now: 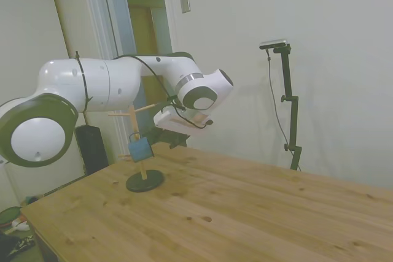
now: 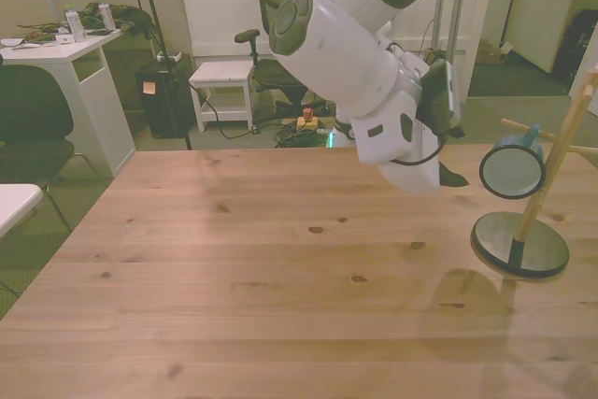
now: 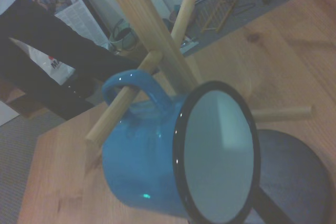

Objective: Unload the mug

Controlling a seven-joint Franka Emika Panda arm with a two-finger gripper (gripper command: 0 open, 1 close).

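jaw state not readable: fingers hidden behind the white wrist housing in both the side and front views, so open or shut cannot be told. gripper (image 2: 447,175) held above the table (image 2: 280,268), near the peg stand (image 2: 547,175) but clearly apart from it, nothing visibly held. mug (image 2: 513,169) lying toward the front view's right of the gripper, at about the same height, hung by its thin loop handle (image 3: 128,85) on one of the stand's slanted wooden pegs (image 3: 123,108). blue body, dark rim, open mouth (image 3: 220,153) turned toward the front camera, so the mug's long axis running roughly from the peg toward that camera, tilted rather than upright. stand's black round base (image 2: 519,245) resting on the table at its right edge in the front view, directly below the mug. in the side view, mug (image 1: 140,149) seen low on the stand, just past the wrist. only one arm here, so no choice of side. likely next: a short approach across the mug's axis to close on rim or wall, then a lift along the peg's slant so the handle slides off its tip; a straight pull away would probably catch the handle and drag or tip the stand.
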